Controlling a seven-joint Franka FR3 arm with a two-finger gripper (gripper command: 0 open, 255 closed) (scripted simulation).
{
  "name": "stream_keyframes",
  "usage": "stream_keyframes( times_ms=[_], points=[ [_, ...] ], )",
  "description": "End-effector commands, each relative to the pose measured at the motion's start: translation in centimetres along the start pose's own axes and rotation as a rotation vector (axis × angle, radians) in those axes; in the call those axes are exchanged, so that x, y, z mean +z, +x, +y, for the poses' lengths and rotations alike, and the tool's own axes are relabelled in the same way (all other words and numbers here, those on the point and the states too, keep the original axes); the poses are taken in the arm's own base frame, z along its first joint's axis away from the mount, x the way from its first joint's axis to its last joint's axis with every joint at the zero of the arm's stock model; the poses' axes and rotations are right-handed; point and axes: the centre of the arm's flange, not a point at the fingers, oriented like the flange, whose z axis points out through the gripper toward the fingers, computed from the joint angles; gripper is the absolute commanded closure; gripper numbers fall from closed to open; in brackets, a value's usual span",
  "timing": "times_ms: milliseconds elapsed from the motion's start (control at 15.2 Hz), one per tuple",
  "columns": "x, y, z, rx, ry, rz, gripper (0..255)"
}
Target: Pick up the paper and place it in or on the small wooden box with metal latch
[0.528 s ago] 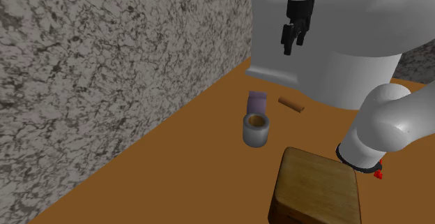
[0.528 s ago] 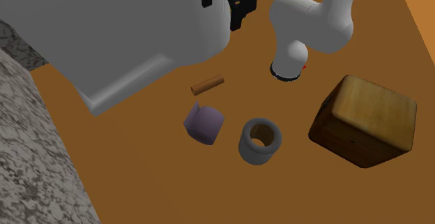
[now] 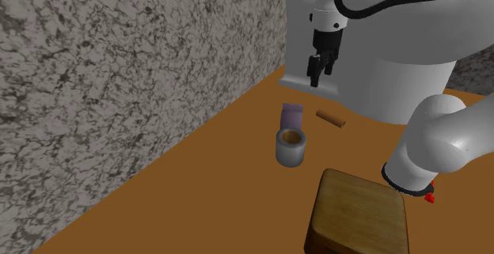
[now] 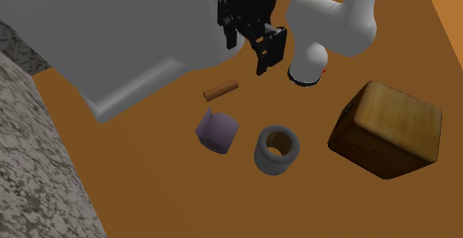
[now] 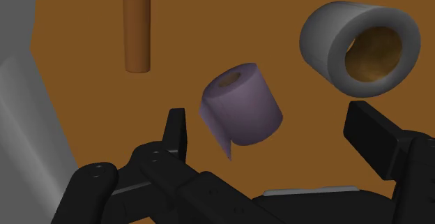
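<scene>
The paper is a purple toilet roll [image 3: 292, 116] [image 4: 217, 131] [image 5: 242, 104] lying on its side on the brown floor, a loose flap hanging from it. My gripper [image 3: 319, 69] [image 4: 250, 51] [image 5: 275, 135] hangs open above it in front of the toilet, fingers spread wider than the roll and touching nothing. The wooden box [image 3: 360, 213] [image 4: 388, 127] stands on the floor close to the arm's base, with its lid down.
A grey hollow cylinder [image 3: 291, 146] [image 4: 277, 150] [image 5: 360, 47] lies right beside the roll. A short brown stick [image 3: 331, 119] [image 4: 221, 90] [image 5: 136, 24] lies near the white toilet [image 3: 396, 47] [image 4: 111, 36]. A speckled stone wall [image 3: 119, 94] borders the floor.
The gripper has come down and shifted toward the shoulder view's left, closer above the purple roll. Nothing on the floor has moved.
</scene>
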Motion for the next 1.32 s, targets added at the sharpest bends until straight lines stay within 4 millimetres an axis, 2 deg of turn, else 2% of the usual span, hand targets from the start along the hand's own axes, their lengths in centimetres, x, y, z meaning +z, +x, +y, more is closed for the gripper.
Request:
stream_keyframes(
  times_ms=[0,726,1254],
  points=[
    [1.8,0.1,-1.5,-0.007,0.005,0.007,0],
    [13.1,0.9,-10.2,-0.05,0.032,0.037,0],
    [17.3,1.1,-10.7,-0.052,0.034,0.038,0]
  ],
)
